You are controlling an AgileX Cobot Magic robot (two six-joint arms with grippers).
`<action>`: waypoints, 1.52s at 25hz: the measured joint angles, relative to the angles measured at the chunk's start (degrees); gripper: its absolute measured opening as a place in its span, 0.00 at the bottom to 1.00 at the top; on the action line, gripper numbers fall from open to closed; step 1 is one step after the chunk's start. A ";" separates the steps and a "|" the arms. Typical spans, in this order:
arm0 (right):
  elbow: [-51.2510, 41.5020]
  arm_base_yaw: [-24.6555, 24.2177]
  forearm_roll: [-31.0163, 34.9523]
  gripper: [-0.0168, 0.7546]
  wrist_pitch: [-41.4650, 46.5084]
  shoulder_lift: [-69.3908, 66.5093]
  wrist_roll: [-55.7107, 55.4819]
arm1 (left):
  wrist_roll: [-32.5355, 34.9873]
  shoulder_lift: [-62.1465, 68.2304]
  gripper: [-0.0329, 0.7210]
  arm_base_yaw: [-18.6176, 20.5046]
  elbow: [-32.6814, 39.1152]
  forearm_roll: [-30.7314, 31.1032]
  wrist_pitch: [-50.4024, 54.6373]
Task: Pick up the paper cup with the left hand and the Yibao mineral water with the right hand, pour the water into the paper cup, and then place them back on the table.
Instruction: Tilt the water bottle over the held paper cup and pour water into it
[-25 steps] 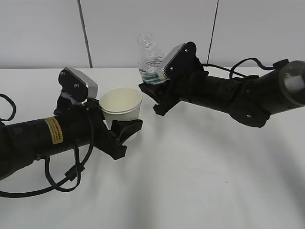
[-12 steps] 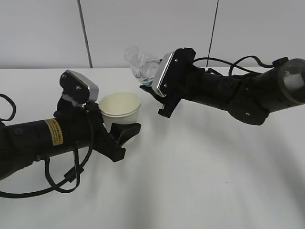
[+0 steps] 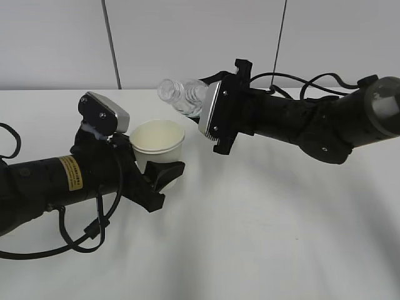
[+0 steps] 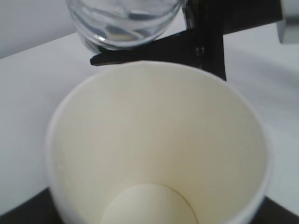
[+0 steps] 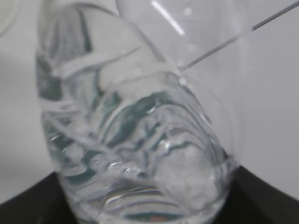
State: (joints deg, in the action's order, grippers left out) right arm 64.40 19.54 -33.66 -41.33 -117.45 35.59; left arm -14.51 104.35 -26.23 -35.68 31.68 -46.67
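The paper cup is white with a cream inside and stands upright in my left gripper, which is shut on its lower wall. It fills the left wrist view and looks dry inside. My right gripper is shut on the Yibao mineral water, a clear bottle tipped nearly flat. Its capless neck points left, above and behind the cup's rim. The bottle's ribbed shoulder fills the right wrist view and shows at the top of the left wrist view. I see no water stream.
The white table runs wide under both arms. A pale wall with two dark vertical seams stands behind it. A loose black cable hangs from the left arm onto the table.
My right gripper has rolled and tipped the bottle from upright to nearly flat, its neck swinging left and down toward the cup. The left arm and cup sank slightly, then held still.
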 joint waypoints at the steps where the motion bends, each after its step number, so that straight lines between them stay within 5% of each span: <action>1: 0.00 0.00 0.43 0.63 0.00 0.00 1.07 | 0.00 0.00 0.61 0.00 0.00 0.00 0.00; 38: 0.00 0.00 6.54 0.63 -2.56 0.00 26.72 | -0.23 0.00 0.61 0.00 0.00 0.02 1.26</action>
State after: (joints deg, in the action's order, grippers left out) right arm 64.40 19.54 -27.12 -43.89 -117.45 62.32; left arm -14.74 104.35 -26.23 -35.68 31.70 -45.41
